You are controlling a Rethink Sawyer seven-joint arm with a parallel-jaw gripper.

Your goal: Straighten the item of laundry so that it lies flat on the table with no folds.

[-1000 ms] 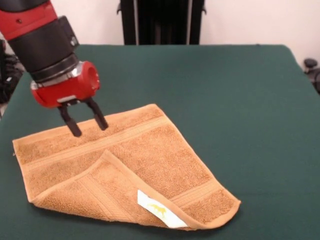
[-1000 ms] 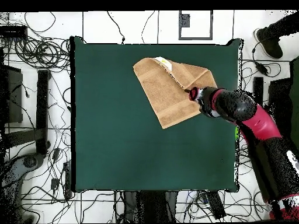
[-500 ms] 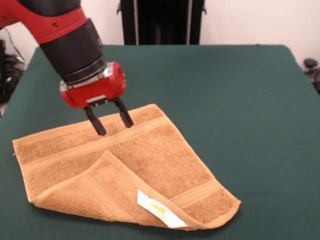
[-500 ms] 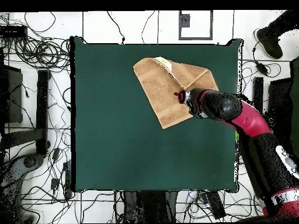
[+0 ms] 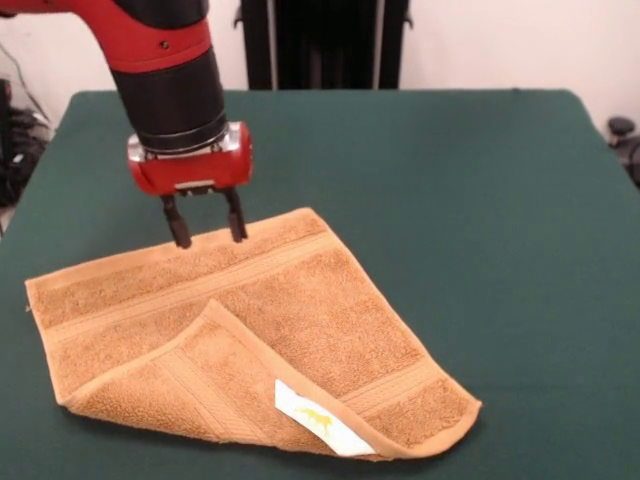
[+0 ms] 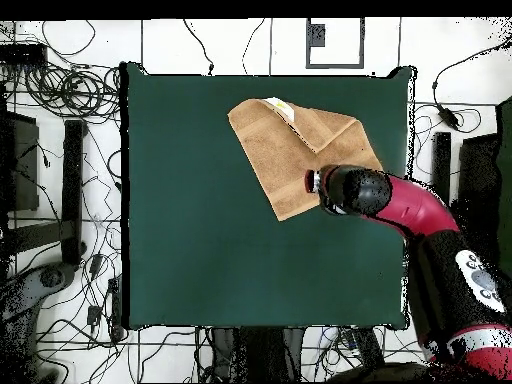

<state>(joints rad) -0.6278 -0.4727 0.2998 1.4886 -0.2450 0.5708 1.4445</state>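
Note:
The orange-tan towel (image 5: 250, 340) lies on the green table (image 5: 480, 220) at the near left of the front view, with one corner folded over onto itself and a small white tag (image 5: 318, 420) showing on the fold. My gripper (image 5: 207, 232) hangs open and empty just above the towel's far edge, its two black fingers pointing down. In the overhead view the towel (image 6: 290, 150) lies toward the far right of the table (image 6: 200, 240), and the arm's wrist covers its near edge, hiding the gripper.
Cables and stands surround the table (image 6: 60, 90) on the floor. A black upright frame (image 5: 320, 45) stands behind the table's far side in the front view.
My gripper has moved along the towel's far band, from its left part to just above the far edge, and the wrist has turned upright. The towel has not moved.

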